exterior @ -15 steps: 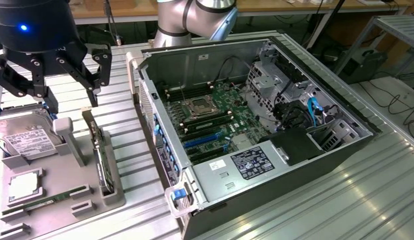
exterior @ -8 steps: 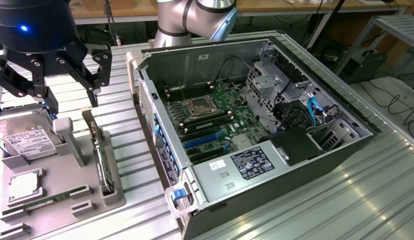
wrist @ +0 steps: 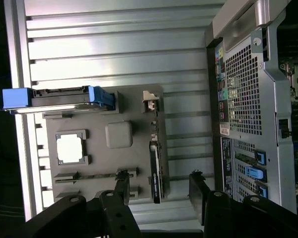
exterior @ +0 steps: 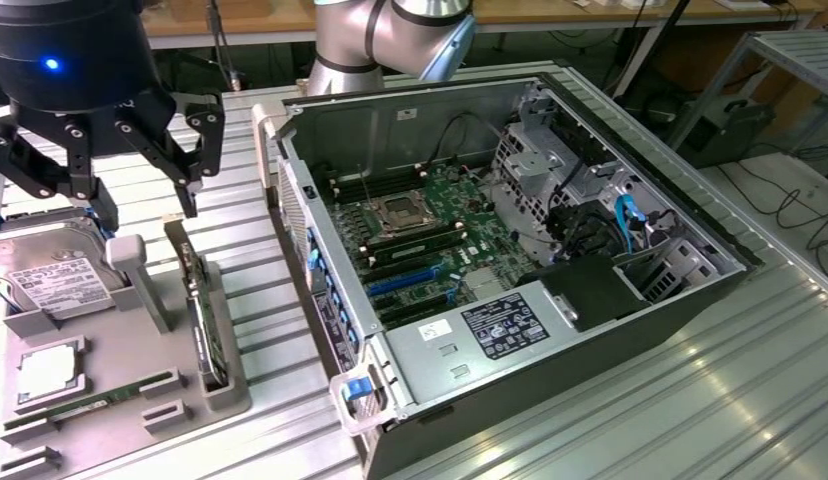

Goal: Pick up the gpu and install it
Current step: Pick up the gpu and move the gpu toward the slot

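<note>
Exterior view: end effector (exterior: pixel 145 203), jaws apart and empty, hangs above the gray tray (exterior: pixel 127 355) on the surface (exterior: pixel 247 150). The gpu (exterior: pixel 198 300) stands, apparently on edge, in the tray's slot beside the open computer case (exterior: pixel 387 130).

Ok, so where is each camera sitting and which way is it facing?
Exterior view: high off the arm, angled down at the open computer case and tray; arm and open end effector show.
Wrist view: on the wrist, facing down onto the tray and gpu; fingers show.
Shared: tray, gpu, computer case.
</note>
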